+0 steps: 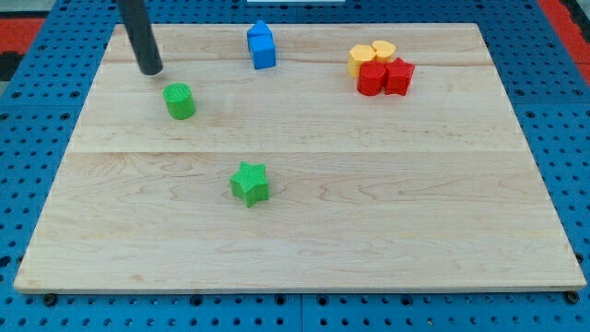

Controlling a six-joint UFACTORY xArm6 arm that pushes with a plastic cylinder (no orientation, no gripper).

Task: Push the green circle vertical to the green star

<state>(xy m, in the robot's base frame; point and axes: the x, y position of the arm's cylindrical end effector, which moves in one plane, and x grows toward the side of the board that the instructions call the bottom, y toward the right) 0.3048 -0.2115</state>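
The green circle (180, 100) is a short green cylinder at the view's upper left of the wooden board. The green star (250, 183) lies near the board's middle, below and to the right of the circle. My tip (151, 69) is the lower end of the dark rod that comes down from the view's top left. It stands just above and to the left of the green circle, a small gap apart from it.
A blue block (262, 45) stands at the view's top centre. At the top right, two yellow blocks (372, 55) and two red blocks (385, 77) sit bunched together. The wooden board (304, 249) lies on a blue pegboard.
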